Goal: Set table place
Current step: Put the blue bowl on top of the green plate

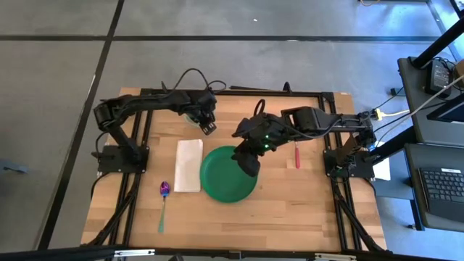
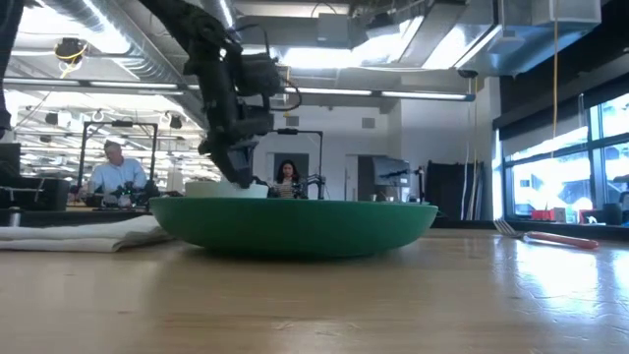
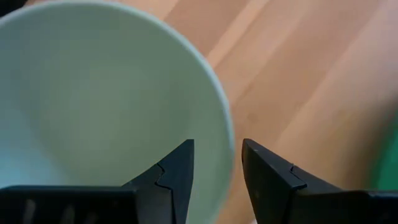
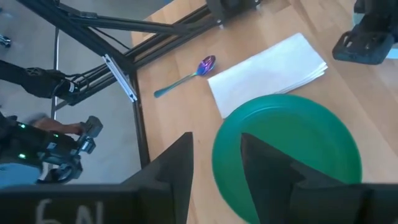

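A pale bowl (image 3: pixel 106 93) stands on the wooden table (image 1: pixel 290 210) toward its far edge, behind the green plate (image 1: pixel 221 180) in the low view. My left gripper (image 3: pixel 217 163) is open at the bowl's rim (image 3: pixel 225 130), with one finger inside the bowl and one outside. I see no touch. My right gripper (image 4: pixel 216 149) is open and hovers above the right part of the green plate (image 4: pixel 292 143), holding nothing. A folded white napkin (image 1: pixel 188 165) lies flat to the left of the plate.
A spoon with an iridescent bowl and a teal handle (image 1: pixel 163 204) lies left of the napkin, toward the near edge. A red-handled fork (image 1: pixel 296 154) lies right of the plate. A black rail frame (image 1: pixel 145 181) edges the table. People sit in the room beyond.
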Motion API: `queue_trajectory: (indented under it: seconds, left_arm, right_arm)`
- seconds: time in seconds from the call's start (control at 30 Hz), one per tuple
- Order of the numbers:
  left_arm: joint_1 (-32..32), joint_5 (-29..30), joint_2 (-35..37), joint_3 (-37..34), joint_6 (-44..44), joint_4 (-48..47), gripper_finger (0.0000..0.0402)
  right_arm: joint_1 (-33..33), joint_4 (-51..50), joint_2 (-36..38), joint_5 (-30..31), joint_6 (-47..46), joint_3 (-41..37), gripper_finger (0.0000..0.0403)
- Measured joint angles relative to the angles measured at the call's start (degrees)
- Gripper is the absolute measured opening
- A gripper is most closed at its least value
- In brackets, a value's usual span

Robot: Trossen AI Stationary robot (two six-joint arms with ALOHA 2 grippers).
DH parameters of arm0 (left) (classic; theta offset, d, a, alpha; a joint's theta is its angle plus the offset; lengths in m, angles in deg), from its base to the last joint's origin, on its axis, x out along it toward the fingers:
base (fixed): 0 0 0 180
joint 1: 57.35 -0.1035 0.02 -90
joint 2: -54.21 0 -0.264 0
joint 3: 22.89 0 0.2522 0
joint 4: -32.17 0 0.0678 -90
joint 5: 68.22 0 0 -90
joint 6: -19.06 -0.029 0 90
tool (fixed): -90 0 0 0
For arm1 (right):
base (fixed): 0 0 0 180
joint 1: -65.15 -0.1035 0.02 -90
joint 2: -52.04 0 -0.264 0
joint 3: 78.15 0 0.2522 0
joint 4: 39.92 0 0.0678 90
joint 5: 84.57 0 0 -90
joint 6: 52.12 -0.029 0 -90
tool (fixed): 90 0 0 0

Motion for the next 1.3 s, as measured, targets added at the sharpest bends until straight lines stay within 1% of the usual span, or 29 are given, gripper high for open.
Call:
queue_trajectory:
  seconds: [0.13, 0.2, 0.3, 0.37, 0.4, 0.43, 0.6, 0.7, 0.77, 0.83, 0.93, 1.03, 1.1, 1.2, 1.3]
  left_arm:
    - [0.0, 2.5, -2.1, 0.0, 0.0, 0.1, 0.0124]
    - [0.0, 2.9, -2.7, 0.0, 0.0, 0.0, 0.0112]
    - [0.0, 3.0, -3.1, 0.0, -1.6, -0.3, 0.0072]
    - [0.3, 3.0, -3.1, 0.0, -2.8, -0.6, 0.003]
    - [0.6, 3.2, -2.9, 0.0, -3.1, -1.1, 0.0016]
    - [0.9, 3.7, -2.4, 0.0, -3.2, -1.9, 0.0011]
    - [3.9, 3.3, 1.1, 0.1, -4.2, -7.4, 0.0005]
    - [7.0, 4.2, 3.8, 2.9, -4.0, -14.0, 0.0005]
    - [10.0, 7.3, 5.0, 6.5, -3.7, -19.5, 0.0004]
    - [13.5, 9.8, 5.6, 11.7, -2.6, -24.7, 0.0004]
    - [18.6, 11.0, 5.6, 19.9, -1.3, -29.7, 0.0003]
    - [23.2, 11.2, 5.4, 25.9, -0.9, -30.6, 0.0002]
    - [25.5, 11.1, 5.4, 27.8, 1.5, -31.4, 0.0002]
    - [28.5, 11.2, 5.4, 28.7, 6.4, -31.1, 0.0002]
    - [31.4, 11.3, 4.5, 28.5, 8.6, -31.2, 0.0002]
  right_arm:
    - [0.0, 0.0, 0.0, 0.0, 0.0, 0.0, 0.0135]
    - [0.0, 0.0, 0.0, 0.0, 0.0, 0.0, 0.0135]
    - [0.0, 0.0, 0.0, 0.0, 0.2, 0.0, 0.0135]
    - [0.0, 0.0, 0.0, 0.0, 0.2, 0.0, 0.0135]
    - [0.0, 0.0, 0.0, 0.0, 0.2, 0.0, 0.0135]
    - [0.0, 0.0, 0.0, 0.0, 0.2, 0.0, 0.0135]
    - [0.0, -0.1, -0.1, 0.0, 1.5, 0.0, 0.0135]
    - [0.0, -0.1, -0.1, 0.0, 2.9, 0.0, 0.0135]
    - [0.2, -0.1, -0.1, 0.0, 3.6, 0.0, 0.0135]
    - [0.5, -0.1, -0.1, 0.0, 4.5, 0.0, 0.0135]
    - [1.0, -0.1, 0.0, 0.0, 4.8, 0.0, 0.0135]
    - [1.1, 0.1, 0.0, 0.0, 4.6, 0.0, 0.0135]
    - [1.0, 0.2, 0.3, 0.0, 5.0, 0.0, 0.0134]
    - [0.1, -0.1, 1.0, 0.0, 6.1, 1.4, 0.0125]
    - [-0.7, -1.1, 2.2, 0.0, 6.4, 3.3, 0.0113]
